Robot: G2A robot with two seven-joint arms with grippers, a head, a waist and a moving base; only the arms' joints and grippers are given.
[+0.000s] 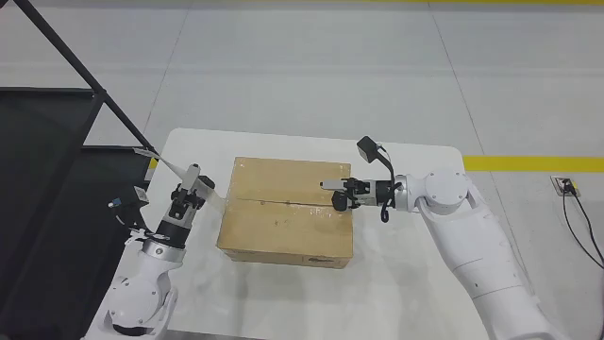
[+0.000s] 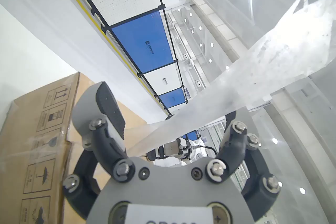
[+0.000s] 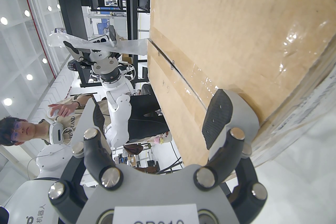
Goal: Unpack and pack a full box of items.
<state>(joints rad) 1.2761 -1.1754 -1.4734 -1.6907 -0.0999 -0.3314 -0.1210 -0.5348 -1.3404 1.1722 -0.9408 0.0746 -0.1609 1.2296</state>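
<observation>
A closed cardboard box (image 1: pixel 283 231) lies in the middle of the white table (image 1: pixel 406 293), its top flaps meeting at a seam. A strip of clear tape (image 1: pixel 175 166) runs from the box's left end up past my left gripper (image 1: pixel 196 182). In the left wrist view the tape (image 2: pixel 262 59) lies across the left gripper (image 2: pixel 170 107), whose jaws stand wide apart, and clings to one finger (image 2: pixel 236 128). My right gripper (image 1: pixel 327 186) hovers over the box top near the seam. It is open (image 3: pixel 156 101), with one finger (image 3: pixel 218 117) against the box (image 3: pixel 236 25).
A black metal frame (image 1: pixel 57 57) rises at the table's left, its slanted bar ending near the left arm. Bare table surrounds the box on the near and right sides. A yellow floor line (image 1: pixel 538 163) runs past the table's right.
</observation>
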